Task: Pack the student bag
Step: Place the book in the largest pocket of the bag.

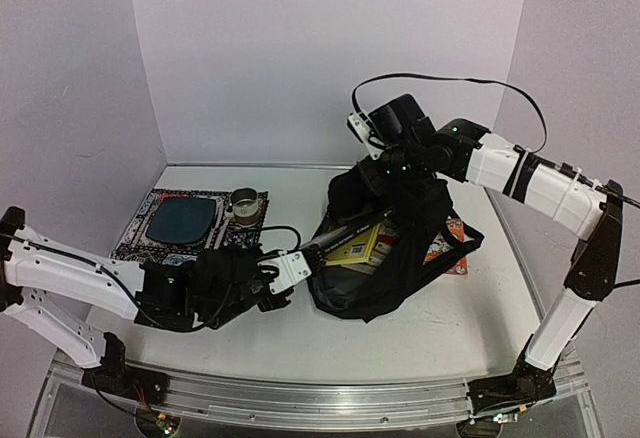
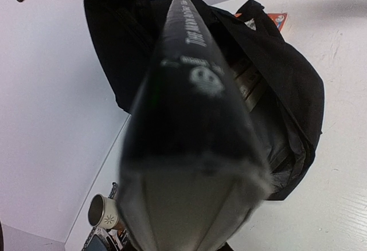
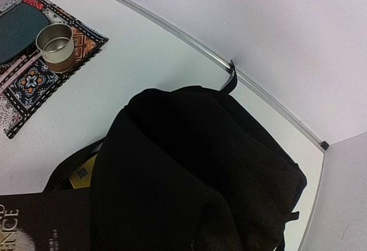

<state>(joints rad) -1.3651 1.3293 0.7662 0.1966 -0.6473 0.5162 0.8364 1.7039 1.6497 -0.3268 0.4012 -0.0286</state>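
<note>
The student bag [image 1: 410,258] is a soft black backpack lying mouth-open in the middle of the table, its top fabric lifted. My right gripper [image 1: 392,174] is shut on that raised fabric; in the right wrist view the bag [image 3: 189,171] hides its fingers. My left gripper [image 1: 303,261] is shut on a black book with white spine lettering [image 2: 189,85], whose far end [image 1: 345,235] points into the bag's mouth [image 2: 269,108]. The book covers the left fingers. A yellow book [image 1: 358,248] lies inside the bag.
A patterned placemat [image 1: 150,240] at the left carries a dark blue plate [image 1: 182,220] and a metal cup [image 1: 243,201]. A flat orange item [image 1: 455,250] pokes out from under the bag's right side. White walls close off the back and sides.
</note>
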